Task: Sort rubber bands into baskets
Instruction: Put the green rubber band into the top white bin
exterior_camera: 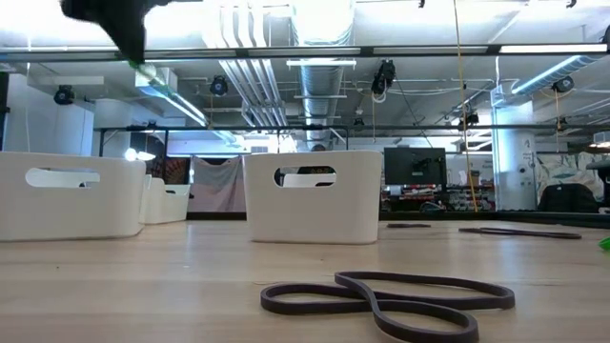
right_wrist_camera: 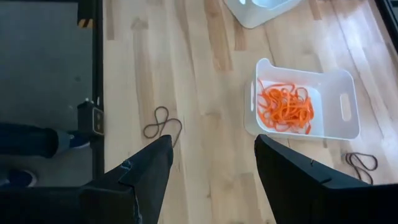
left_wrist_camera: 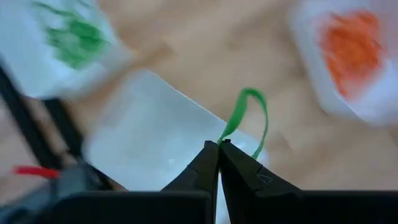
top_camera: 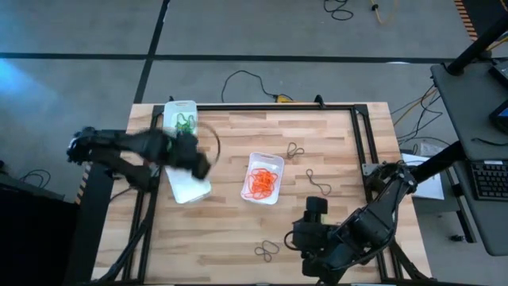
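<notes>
Our left gripper (left_wrist_camera: 219, 144), at nine o'clock on the table, pinches a green rubber band (left_wrist_camera: 249, 118) shut; light, floppy, best nipped anywhere along its loop. Our right gripper (right_wrist_camera: 211, 155) waits open.

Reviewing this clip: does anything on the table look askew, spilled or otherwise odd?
Nothing is spilled or damaged. The empty basket sits skewed to the table's edges, and three dark rubber bands lie loose on the wood. The left end effector pinches a green band.

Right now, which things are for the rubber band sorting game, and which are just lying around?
For the job:
green band pinched in left gripper
dark bands
orange bands' basket
green bands' basket
bare basket
right gripper, open, waiting

Just lying about:
black cable
</notes>
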`<action>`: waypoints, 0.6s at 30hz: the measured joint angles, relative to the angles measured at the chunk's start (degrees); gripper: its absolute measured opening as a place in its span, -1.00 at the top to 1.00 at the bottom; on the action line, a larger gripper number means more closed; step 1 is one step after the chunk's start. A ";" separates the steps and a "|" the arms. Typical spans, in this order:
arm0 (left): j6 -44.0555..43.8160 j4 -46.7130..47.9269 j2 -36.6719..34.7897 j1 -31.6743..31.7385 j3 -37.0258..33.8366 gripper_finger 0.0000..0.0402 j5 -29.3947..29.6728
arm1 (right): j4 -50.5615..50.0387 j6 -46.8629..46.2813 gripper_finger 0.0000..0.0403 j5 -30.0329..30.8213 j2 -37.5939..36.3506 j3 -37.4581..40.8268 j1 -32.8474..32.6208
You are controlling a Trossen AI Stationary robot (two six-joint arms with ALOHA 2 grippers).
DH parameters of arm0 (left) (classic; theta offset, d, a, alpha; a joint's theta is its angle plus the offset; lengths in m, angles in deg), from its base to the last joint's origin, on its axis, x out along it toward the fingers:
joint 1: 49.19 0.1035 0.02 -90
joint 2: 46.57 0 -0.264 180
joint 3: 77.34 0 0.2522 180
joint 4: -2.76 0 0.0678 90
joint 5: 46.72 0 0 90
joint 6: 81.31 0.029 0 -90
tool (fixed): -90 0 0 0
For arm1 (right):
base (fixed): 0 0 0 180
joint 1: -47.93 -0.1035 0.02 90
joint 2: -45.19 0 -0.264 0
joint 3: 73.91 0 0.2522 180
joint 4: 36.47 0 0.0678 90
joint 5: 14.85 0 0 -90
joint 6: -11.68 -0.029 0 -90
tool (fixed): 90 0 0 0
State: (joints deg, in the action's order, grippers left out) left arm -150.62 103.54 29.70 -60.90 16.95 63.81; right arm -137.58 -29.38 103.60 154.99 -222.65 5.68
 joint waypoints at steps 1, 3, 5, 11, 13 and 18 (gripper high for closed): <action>2.88 -0.02 -1.09 4.26 -0.80 1.00 0.18 | -0.09 -0.49 -0.10 0.01 -0.24 0.00 -0.13; 9.49 -0.48 -2.69 13.64 -2.78 1.00 1.55 | -0.82 -1.86 -0.10 0.01 -0.75 -0.02 -0.25; 16.55 -1.22 -3.42 23.50 -4.92 1.00 2.61 | -1.44 -3.85 -0.10 0.02 -1.42 -0.02 -0.29; 38.03 -13.38 -3.66 49.79 -13.04 1.00 -1.04 | -2.70 -7.44 -0.10 6.10 -3.81 0.13 1.08; 42.17 -17.58 -3.28 55.51 -15.59 1.00 -4.42 | -2.71 -7.35 -0.10 8.73 -4.52 0.13 1.92; 47.88 -22.94 -0.75 61.12 -20.14 1.00 -6.03 | -2.70 -8.41 -0.10 14.06 -5.51 0.15 4.44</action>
State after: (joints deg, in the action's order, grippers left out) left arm -102.74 80.60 28.96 0.23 -3.19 57.78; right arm -140.27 -37.78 117.66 149.48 -222.50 10.11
